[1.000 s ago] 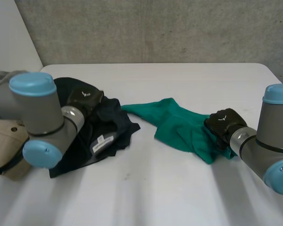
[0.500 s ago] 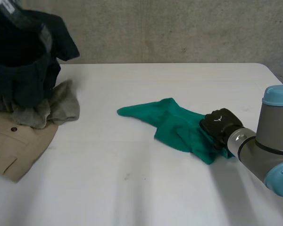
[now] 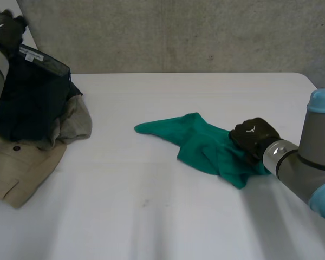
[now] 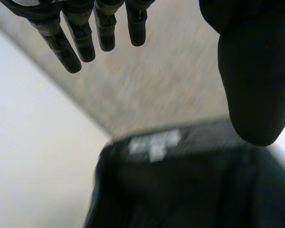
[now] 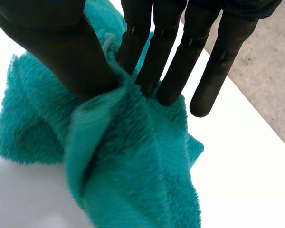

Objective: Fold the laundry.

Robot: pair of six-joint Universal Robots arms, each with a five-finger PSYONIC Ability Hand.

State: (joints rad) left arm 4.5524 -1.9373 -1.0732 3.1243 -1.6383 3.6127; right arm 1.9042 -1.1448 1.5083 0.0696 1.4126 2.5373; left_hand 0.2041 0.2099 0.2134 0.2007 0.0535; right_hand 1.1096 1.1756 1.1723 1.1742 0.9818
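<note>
Right hand (image 3: 253,135) sits on the green towel (image 3: 206,147), at the end of the cloth nearest the right arm (image 3: 309,168). In the right wrist view the thumb (image 5: 57,52) and straight fingers (image 5: 173,66) pinch a raised fold of the towel between them, so the hand has hold of it. The towel lies bunched on the white surface (image 3: 162,216), right of middle, one narrow corner pointing toward the robot's left side.

Left hand (image 3: 4,28) is raised at the far left, above the laundry pile. In the left wrist view its fingers (image 4: 85,33) are straight and spread well apart from the thumb (image 4: 256,71), with no cloth between them: hand open, holding nothing.

Just below it is the dark navy garment (image 3: 30,103), a white label (image 3: 30,54) at its upper edge; cannot tell whether the cloth touches the hand. The garment covers most of a grey cloth (image 3: 76,122), which pokes out at its side. Both lie over a beige garment (image 3: 21,165) with a button, at the surface's left edge. Towel and pile are well apart. A concrete wall (image 3: 179,32) stands behind the surface.
</note>
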